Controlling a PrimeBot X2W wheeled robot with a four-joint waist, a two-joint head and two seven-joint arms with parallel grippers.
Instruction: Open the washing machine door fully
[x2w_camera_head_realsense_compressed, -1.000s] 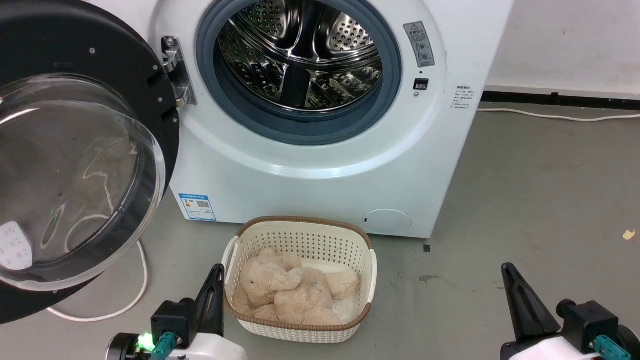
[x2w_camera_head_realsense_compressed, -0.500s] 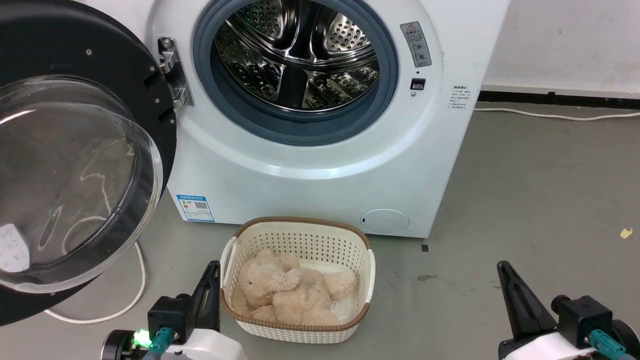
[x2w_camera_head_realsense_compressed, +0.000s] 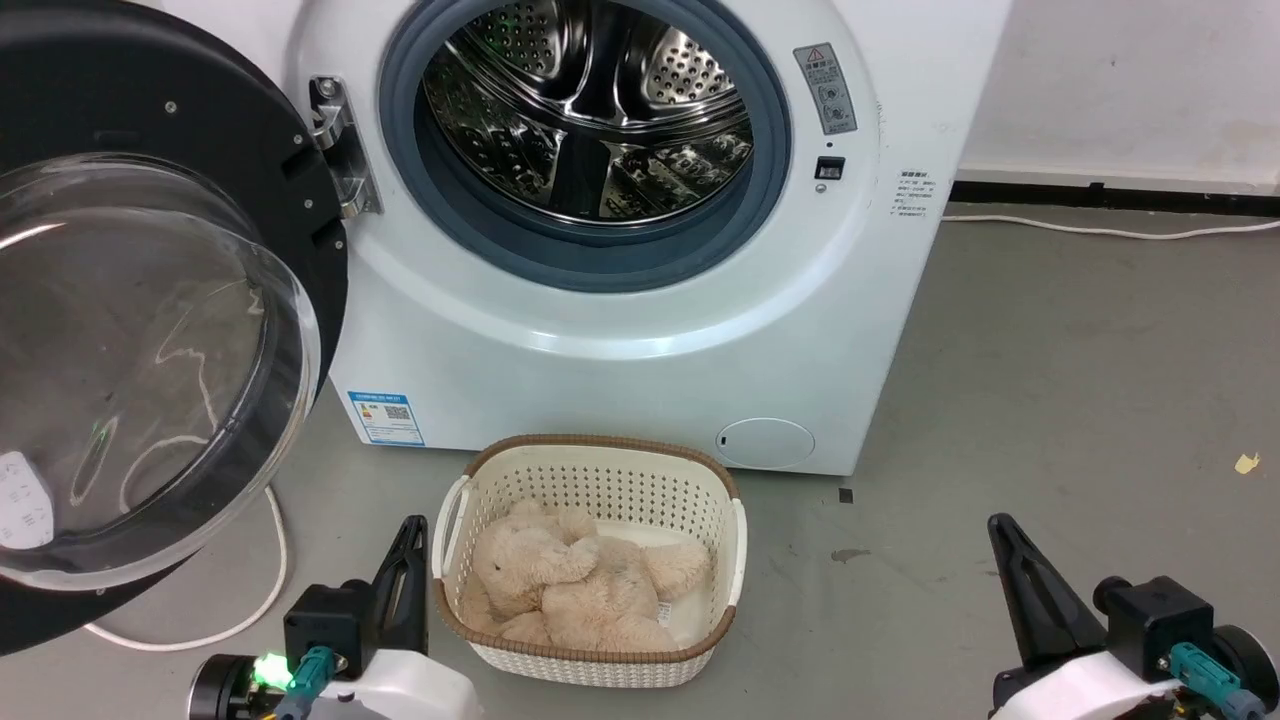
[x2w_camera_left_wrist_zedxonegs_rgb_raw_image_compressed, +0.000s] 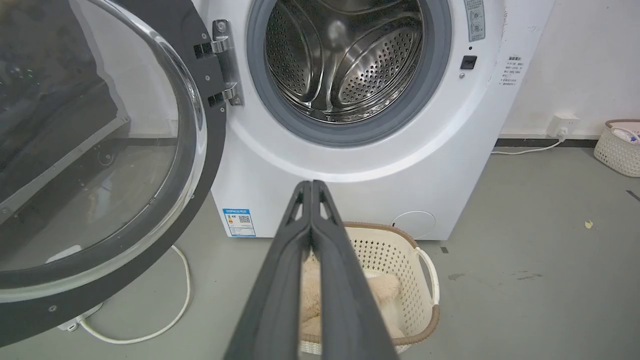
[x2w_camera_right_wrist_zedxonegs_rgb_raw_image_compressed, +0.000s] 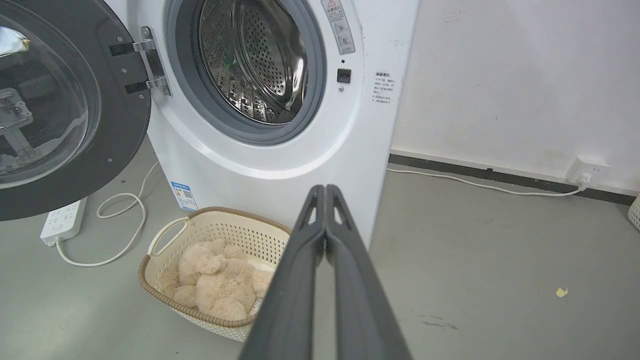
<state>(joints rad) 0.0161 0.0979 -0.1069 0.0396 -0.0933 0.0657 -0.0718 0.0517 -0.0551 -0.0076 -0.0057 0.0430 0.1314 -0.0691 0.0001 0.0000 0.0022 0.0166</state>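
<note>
The washing machine door (x2w_camera_head_realsense_compressed: 150, 330) is swung wide to the left on its metal hinge (x2w_camera_head_realsense_compressed: 335, 150), its black rim and bulging glass bowl facing me; it appears as well in the left wrist view (x2w_camera_left_wrist_zedxonegs_rgb_raw_image_compressed: 100, 150) and the right wrist view (x2w_camera_right_wrist_zedxonegs_rgb_raw_image_compressed: 60, 110). The steel drum (x2w_camera_head_realsense_compressed: 590, 110) stands exposed inside its grey rubber ring. My left gripper (x2w_camera_head_realsense_compressed: 412, 528) is shut and empty, low beside the basket's left side (x2w_camera_left_wrist_zedxonegs_rgb_raw_image_compressed: 311, 184). My right gripper (x2w_camera_head_realsense_compressed: 998, 525) is shut and empty too, over bare floor at the lower right (x2w_camera_right_wrist_zedxonegs_rgb_raw_image_compressed: 325, 188). Neither touches the door.
A cream basket (x2w_camera_head_realsense_compressed: 600, 460) holding a beige plush toy (x2w_camera_head_realsense_compressed: 580, 580) sits on the floor before the machine. A white cable (x2w_camera_head_realsense_compressed: 250, 600) loops under the door to a power strip (x2w_camera_right_wrist_zedxonegs_rgb_raw_image_compressed: 62, 220). A small round white flap (x2w_camera_head_realsense_compressed: 765, 443) is low on the machine. Another basket (x2w_camera_left_wrist_zedxonegs_rgb_raw_image_compressed: 617, 147) stands far right.
The whole head view has drifted slightly left, so the camera has moved. The door stays in the same wide-open position, and both grippers remain shut.
</note>
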